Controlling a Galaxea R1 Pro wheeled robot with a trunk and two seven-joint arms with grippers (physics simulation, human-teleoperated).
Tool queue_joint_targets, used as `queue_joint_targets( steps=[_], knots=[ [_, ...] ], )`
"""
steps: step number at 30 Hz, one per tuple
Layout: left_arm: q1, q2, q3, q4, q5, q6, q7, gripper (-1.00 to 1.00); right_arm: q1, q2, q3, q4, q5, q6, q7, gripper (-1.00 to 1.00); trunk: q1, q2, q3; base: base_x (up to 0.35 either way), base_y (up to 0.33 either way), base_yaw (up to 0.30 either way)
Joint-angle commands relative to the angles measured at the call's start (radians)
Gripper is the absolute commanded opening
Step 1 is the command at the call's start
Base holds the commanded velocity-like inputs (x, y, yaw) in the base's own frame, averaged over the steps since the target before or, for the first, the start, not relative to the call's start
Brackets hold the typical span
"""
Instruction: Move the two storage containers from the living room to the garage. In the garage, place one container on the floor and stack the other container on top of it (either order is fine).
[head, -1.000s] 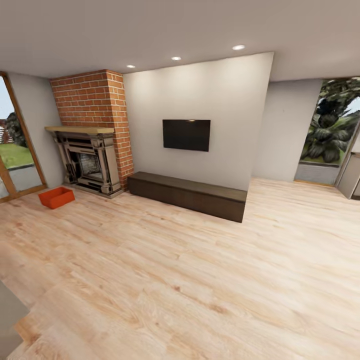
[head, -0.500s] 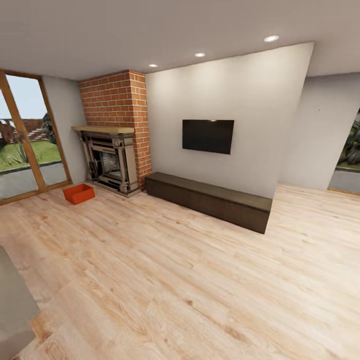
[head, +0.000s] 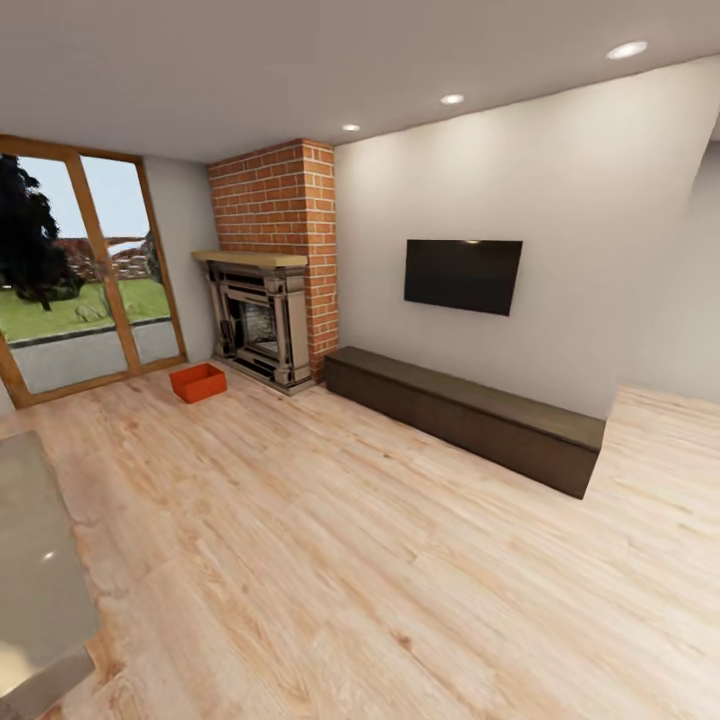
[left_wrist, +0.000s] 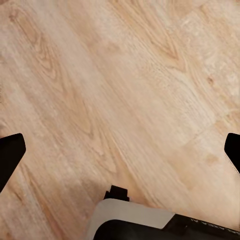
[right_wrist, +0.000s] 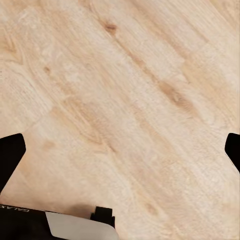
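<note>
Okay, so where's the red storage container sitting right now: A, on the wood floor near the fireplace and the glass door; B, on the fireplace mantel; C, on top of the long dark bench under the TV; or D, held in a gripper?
A: in the head view the storage container rests on the light wood floor, between the fireplace and the glass door.

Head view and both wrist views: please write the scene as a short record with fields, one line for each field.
room: living room, light wood plank floor
storage container: one rust-red open box on the floor, near the fireplace and the glass door
wall: black television above a long dark bench
left pincer: open, empty, over bare planks
right pincer: open, empty, over bare planks
</note>
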Motion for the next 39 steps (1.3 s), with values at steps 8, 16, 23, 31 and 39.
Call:
queue_joint_targets(
  steps=[8,16,23,31,39],
  knots=[
    [-0.002,0.0,0.0,0.005,0.004,-0.007,0.0,1.0,-0.001,0.0,0.007,0.004,0.001,-0.007,0.0,1.0,0.001,-0.001,0.0,0.326,-0.073,0.252],
    [-0.002,0.0,0.0,0.005,0.004,-0.007,0.0,1.0,-0.001,0.0,0.008,0.004,0.001,-0.007,0.0,1.0,0.001,-0.001,0.0,0.325,-0.073,0.252],
    [-0.001,0.0,0.0,0.005,0.004,-0.007,0.0,1.0,-0.001,0.0,0.007,0.004,0.001,-0.007,0.0,1.0,0.001,-0.001,0.0,0.325,-0.073,0.252],
    [-0.002,0.0,0.0,0.006,0.004,-0.007,0.0,1.0,-0.001,0.0,0.007,0.004,0.001,-0.007,0.0,1.0,0.001,-0.001,0.0,0.325,-0.084,0.252],
    [-0.001,0.0,0.0,0.005,0.004,-0.007,0.0,1.0,-0.001,0.0,0.007,0.004,0.001,-0.007,0.0,1.0,0.001,-0.001,0.0,0.325,-0.128,0.252]
  ],
)
